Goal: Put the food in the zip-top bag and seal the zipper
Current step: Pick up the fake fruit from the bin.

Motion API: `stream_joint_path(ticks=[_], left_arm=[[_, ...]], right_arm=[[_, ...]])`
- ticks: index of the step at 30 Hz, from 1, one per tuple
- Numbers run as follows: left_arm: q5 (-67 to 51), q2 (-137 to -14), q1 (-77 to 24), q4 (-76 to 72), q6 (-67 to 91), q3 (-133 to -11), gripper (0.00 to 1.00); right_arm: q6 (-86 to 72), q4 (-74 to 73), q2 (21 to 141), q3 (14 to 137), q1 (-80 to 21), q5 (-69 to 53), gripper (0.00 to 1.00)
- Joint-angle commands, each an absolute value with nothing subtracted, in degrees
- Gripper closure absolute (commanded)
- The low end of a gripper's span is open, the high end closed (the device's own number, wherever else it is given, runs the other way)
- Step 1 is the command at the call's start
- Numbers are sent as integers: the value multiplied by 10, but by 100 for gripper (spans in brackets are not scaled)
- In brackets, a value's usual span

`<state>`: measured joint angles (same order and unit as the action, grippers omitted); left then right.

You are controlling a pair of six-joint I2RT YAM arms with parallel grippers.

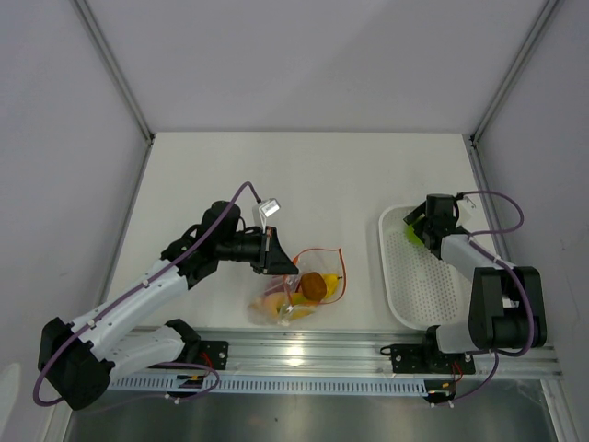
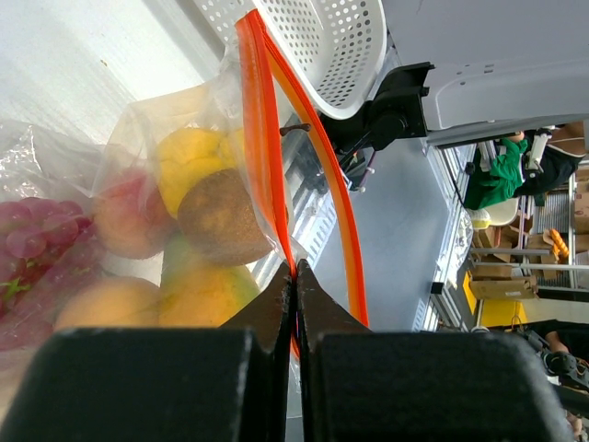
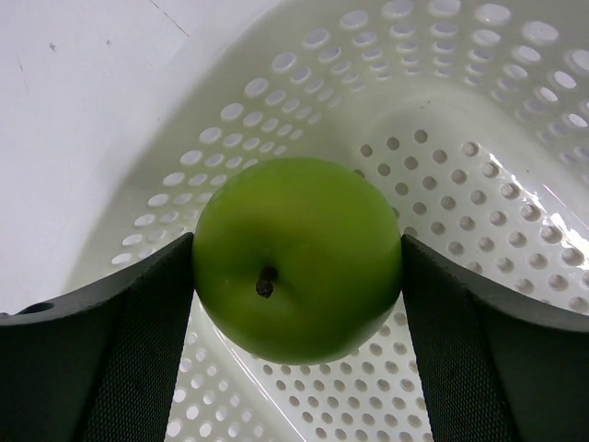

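The clear zip-top bag (image 1: 299,293) lies near the front edge with its mouth open; the orange-red zipper (image 1: 324,250) forms a loop. Inside are a brown round fruit (image 1: 314,284), yellow fruits (image 2: 195,158) and red grapes (image 2: 32,241). My left gripper (image 1: 277,254) is shut on one zipper strip (image 2: 262,138) at its tips (image 2: 294,272); the other strip (image 2: 342,216) stands apart. My right gripper (image 1: 416,227) is over the white tray's far left corner, its two pads against the sides of the green apple (image 3: 296,258), which rests in the tray.
The white perforated tray (image 1: 420,293) sits at the right, its rim curving close around the apple (image 3: 175,120); it also shows in the left wrist view (image 2: 322,46). An aluminium rail (image 1: 304,354) runs along the table's front edge.
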<state>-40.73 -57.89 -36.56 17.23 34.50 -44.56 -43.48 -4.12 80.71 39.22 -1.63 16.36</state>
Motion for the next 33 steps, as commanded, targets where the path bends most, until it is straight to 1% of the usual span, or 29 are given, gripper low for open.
stream_joint_path(ticks=[1, 2, 3, 6, 9, 11, 12, 14, 16, 17, 21, 23, 26, 27, 30, 31, 33], left_arm=[[-417, -582, -360, 152, 345, -443, 99], [-417, -582, -360, 152, 345, -443, 99], [-417, -582, -360, 152, 345, -443, 99], [-417, -579, -360, 153, 345, -442, 99], [-417, -577, -360, 154, 345, -441, 99], [-417, -576, -360, 154, 346, -442, 99], [-417, -575, -359, 155, 346, -442, 99], [-417, -573, -359, 156, 347, -441, 100], [-416, -572, -360, 157, 347, -443, 99], [-416, -570, -359, 157, 348, -442, 99], [-417, -568, -359, 154, 352, -441, 99], [-418, -569, -360, 152, 355, -439, 99], [-420, -570, -360, 149, 358, -440, 100], [-420, -571, -360, 149, 359, -441, 99], [-422, -574, -360, 147, 360, -442, 99], [-422, -575, -359, 147, 361, -443, 99], [-422, -576, -360, 147, 362, -440, 99]], right_arm=[[-433, -18, 793, 382, -14, 163, 29], [-433, -18, 792, 380, -14, 163, 33], [-432, -19, 788, 378, -14, 163, 39], [-433, -29, 776, 375, -13, 167, 47], [-431, -40, 758, 371, -14, 167, 58], [-427, -48, 739, 368, -13, 166, 63], [-424, -55, 733, 367, -14, 165, 69], [-419, -65, 708, 366, -13, 166, 77], [-411, -78, 688, 363, -13, 164, 79], [-408, -83, 666, 361, -13, 159, 83], [-388, -110, 607, 354, -14, 131, 91], [-379, -117, 582, 349, -14, 112, 92], [-352, -115, 537, 344, -14, 38, 93], [-342, -112, 521, 344, -14, -23, 93], [-318, -98, 507, 343, -14, -115, 93], [-307, -91, 506, 344, -16, -182, 95], [-301, -79, 505, 344, -19, -245, 97]])
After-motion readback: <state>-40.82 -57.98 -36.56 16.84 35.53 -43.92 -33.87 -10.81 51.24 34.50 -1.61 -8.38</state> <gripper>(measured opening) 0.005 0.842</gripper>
